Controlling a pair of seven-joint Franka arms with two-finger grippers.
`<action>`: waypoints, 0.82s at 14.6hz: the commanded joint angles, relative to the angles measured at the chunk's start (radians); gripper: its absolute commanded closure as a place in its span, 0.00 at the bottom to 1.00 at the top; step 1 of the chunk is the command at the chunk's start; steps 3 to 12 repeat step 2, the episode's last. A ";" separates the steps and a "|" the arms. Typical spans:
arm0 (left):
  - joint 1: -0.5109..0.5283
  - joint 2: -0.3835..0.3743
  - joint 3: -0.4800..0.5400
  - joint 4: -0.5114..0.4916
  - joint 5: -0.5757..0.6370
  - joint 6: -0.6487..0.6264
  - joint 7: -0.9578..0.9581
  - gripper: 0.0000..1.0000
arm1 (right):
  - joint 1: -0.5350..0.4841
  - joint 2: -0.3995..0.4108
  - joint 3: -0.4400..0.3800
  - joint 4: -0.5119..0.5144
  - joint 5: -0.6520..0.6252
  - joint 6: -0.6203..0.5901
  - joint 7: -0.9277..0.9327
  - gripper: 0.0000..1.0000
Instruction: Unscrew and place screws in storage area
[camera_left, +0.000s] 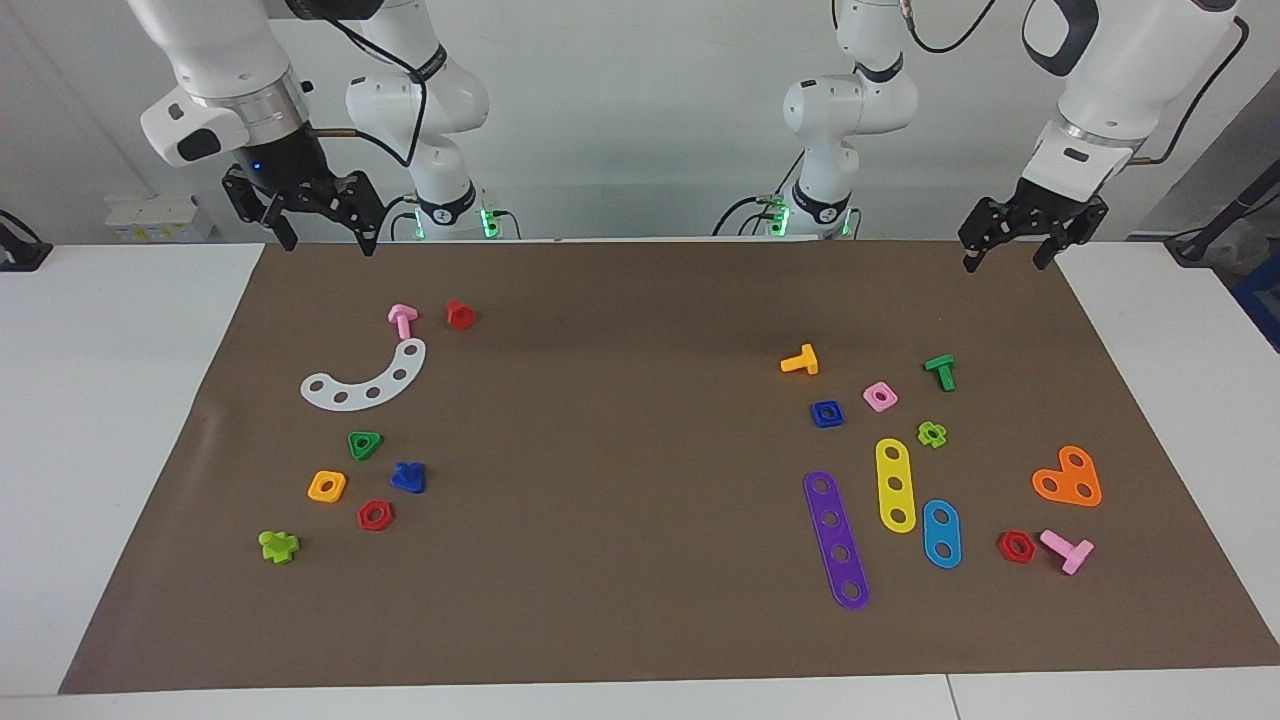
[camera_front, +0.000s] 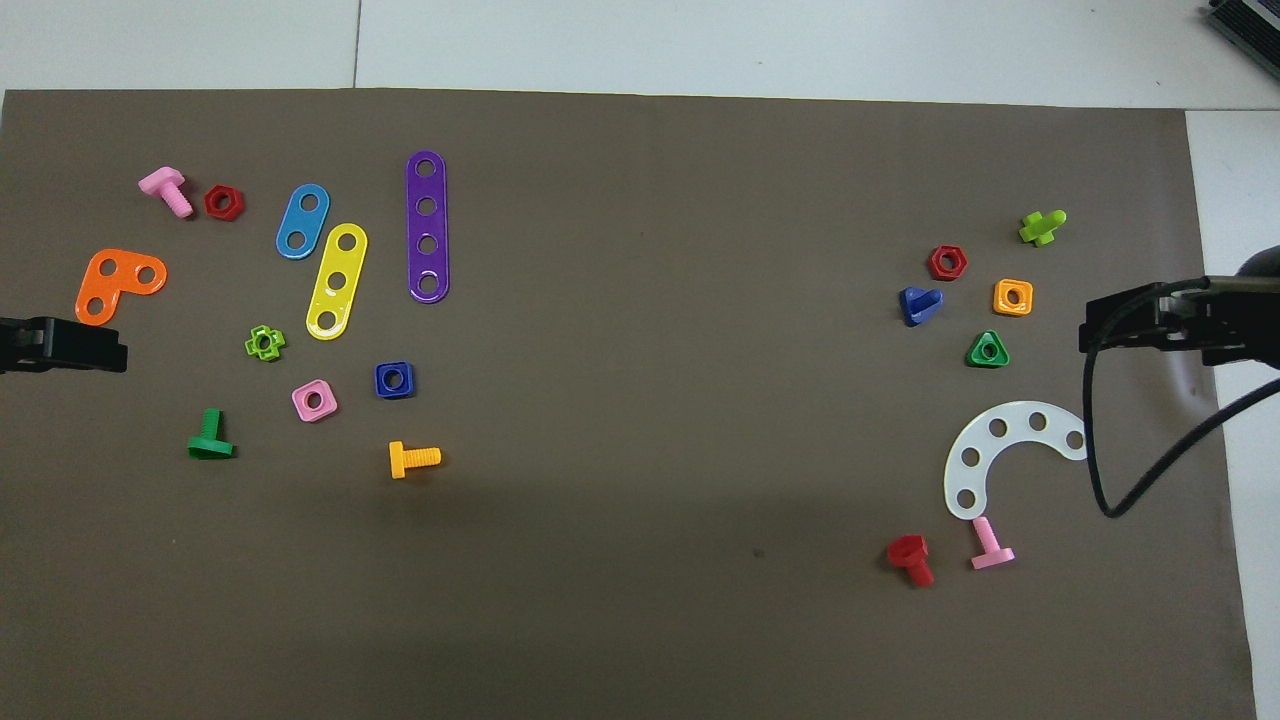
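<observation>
The dark-blue screw (camera_left: 408, 478) (camera_front: 920, 304) lies loose on the brown mat with nothing holding it. It sits in the storage area (camera_left: 348, 468) (camera_front: 968, 300), among a green triangle nut (camera_left: 365, 444), an orange square nut (camera_left: 327, 486), a red hexagon nut (camera_left: 375, 515) and a lime cross (camera_left: 278, 546). The blue square nut (camera_left: 827, 413) (camera_front: 395, 380) lies apart, toward the left arm's end. My right gripper (camera_left: 328, 243) (camera_front: 1130, 325) hangs open and empty, high over the mat's edge at the right arm's end. My left gripper (camera_left: 1003, 262) (camera_front: 60, 345) hangs open and empty over the other end.
A white curved strip (camera_left: 365, 378), a pink bolt (camera_left: 402, 320) and a red bolt (camera_left: 460, 314) lie nearer the robots than the storage area. Purple (camera_left: 836, 540), yellow (camera_left: 896, 485) and blue (camera_left: 941, 533) strips, an orange heart (camera_left: 1068, 478) and several bolts and nuts lie at the left arm's end.
</observation>
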 joint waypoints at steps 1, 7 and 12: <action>-0.005 0.014 0.005 0.031 0.006 -0.015 0.003 0.00 | -0.011 -0.027 0.005 -0.035 0.026 0.025 -0.026 0.00; -0.005 0.015 0.005 0.037 0.006 -0.013 0.003 0.00 | -0.011 -0.027 0.005 -0.035 0.026 0.025 -0.026 0.00; -0.005 0.015 0.005 0.037 0.006 -0.013 0.003 0.00 | -0.011 -0.027 0.005 -0.035 0.026 0.025 -0.026 0.00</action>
